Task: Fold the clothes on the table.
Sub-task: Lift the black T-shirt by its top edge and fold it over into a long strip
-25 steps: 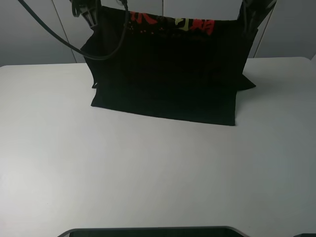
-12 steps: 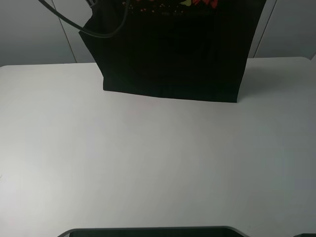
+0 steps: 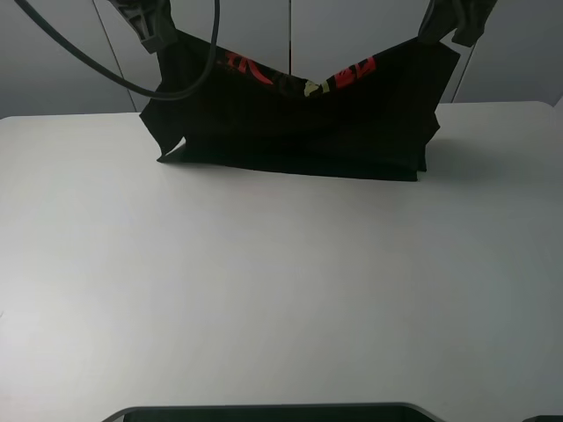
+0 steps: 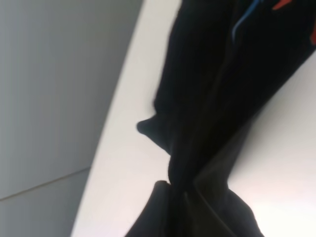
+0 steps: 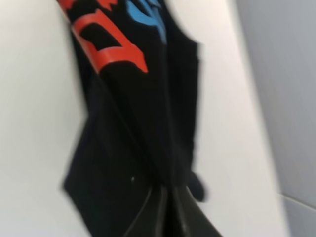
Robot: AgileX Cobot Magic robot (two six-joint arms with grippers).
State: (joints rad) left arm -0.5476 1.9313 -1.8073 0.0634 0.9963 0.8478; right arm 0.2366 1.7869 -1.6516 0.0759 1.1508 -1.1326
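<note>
The black T-shirt (image 3: 299, 123) with red and yellow characters hangs between my two grippers over the far part of the white table (image 3: 264, 290). Its top edge sags in the middle and its lower part rests folded on the table. My left gripper (image 3: 157, 37) is shut on the shirt's upper left corner. My right gripper (image 3: 444, 31) is shut on the upper right corner. In the left wrist view the black cloth (image 4: 212, 98) runs out from the shut fingers. In the right wrist view the cloth (image 5: 133, 113) shows red and blue print.
A black cable (image 3: 106, 75) loops down from the left arm in front of the shirt's left side. A grey panelled wall (image 3: 53, 61) stands behind the table. A dark edge (image 3: 264, 411) shows at the near bottom.
The shirt was lifted higher half a second ago. Now both grippers are lower and the top edge sags in a V, with the hem folded onto the table.
</note>
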